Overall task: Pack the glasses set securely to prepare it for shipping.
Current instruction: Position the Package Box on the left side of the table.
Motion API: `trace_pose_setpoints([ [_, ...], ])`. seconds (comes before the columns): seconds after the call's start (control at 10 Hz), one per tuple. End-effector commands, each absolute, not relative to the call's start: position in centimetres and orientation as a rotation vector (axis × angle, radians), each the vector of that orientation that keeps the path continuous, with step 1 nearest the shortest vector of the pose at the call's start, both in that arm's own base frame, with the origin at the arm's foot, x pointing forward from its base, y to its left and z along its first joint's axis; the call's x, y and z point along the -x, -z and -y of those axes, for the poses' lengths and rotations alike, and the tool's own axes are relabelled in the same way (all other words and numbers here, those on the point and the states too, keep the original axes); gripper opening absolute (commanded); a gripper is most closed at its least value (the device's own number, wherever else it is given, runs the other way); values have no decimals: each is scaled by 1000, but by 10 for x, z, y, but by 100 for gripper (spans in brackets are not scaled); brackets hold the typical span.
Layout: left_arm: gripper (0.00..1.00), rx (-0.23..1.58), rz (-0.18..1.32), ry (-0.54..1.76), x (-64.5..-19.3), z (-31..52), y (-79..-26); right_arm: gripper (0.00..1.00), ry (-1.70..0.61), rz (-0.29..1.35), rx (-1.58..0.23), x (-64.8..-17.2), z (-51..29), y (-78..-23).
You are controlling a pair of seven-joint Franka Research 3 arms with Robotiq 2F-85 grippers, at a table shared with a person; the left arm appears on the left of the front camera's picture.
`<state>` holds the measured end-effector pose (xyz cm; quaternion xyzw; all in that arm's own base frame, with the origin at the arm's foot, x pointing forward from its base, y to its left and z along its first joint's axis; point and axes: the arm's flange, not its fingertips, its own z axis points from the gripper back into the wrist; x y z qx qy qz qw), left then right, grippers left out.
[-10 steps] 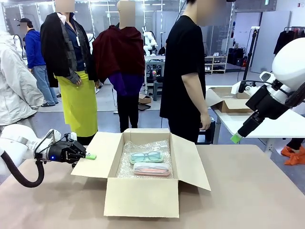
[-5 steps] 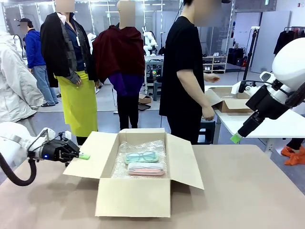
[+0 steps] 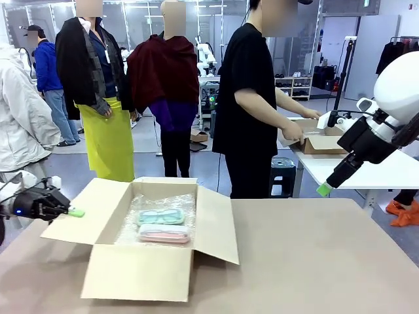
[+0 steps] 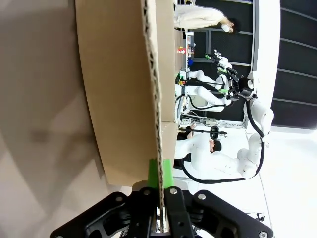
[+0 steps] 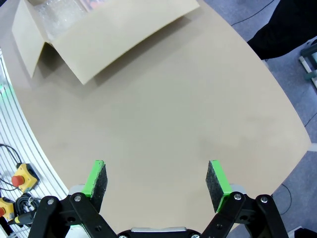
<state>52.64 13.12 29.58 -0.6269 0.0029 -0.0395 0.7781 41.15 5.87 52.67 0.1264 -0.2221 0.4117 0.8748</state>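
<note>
An open cardboard box (image 3: 137, 273) stands on the table's left half, lined with clear bubble wrap (image 3: 134, 216). The glasses set lies inside on the wrap: a mint-green pack (image 3: 160, 216) and, nearer me, a salmon-pink pack (image 3: 163, 233). My left gripper (image 3: 71, 211) is shut on the outer edge of the box's left flap (image 3: 88, 212). In the left wrist view the green pads (image 4: 167, 173) pinch the flap's corrugated edge (image 4: 153, 89). My right gripper (image 3: 325, 189) hangs high over the table's right side, open and empty (image 5: 157, 181).
The brown table (image 3: 314, 261) lies bare to the right of the box. The box's right flap (image 3: 219, 226) sticks out sideways. A person in black (image 3: 245, 98) stands at the far side, hands on another carton (image 3: 317, 142) on a side table.
My left gripper has drawn back to the left, dragging the box by its flap across the table. The person has turned to the side table's carton. The right arm has stayed still.
</note>
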Motion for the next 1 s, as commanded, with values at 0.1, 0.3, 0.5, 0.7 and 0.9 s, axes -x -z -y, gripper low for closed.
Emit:
trace_pose_setpoints([
  [0.1, 0, 1347, -99, 115, -525, -179, -309, 100, -857, 456, -257, -410, -60, -527],
  [0.3, 0, 1332, -17, 69, -524, -212, -313, 100, -857, 456, -257, -410, -60, -527],
  [0.5, 0, 1287, -5, 39, -524, -233, -314, 100, -857, 456, -257, -410, -60, -527],
  [0.7, 0, 1250, 4, 15, -522, -251, -315, 100, -857, 456, -257, -410, -60, -527],
  [0.9, 0, 1215, 13, -11, -520, -261, -320, 100, -857, 456, -257, -410, -60, -527],
])
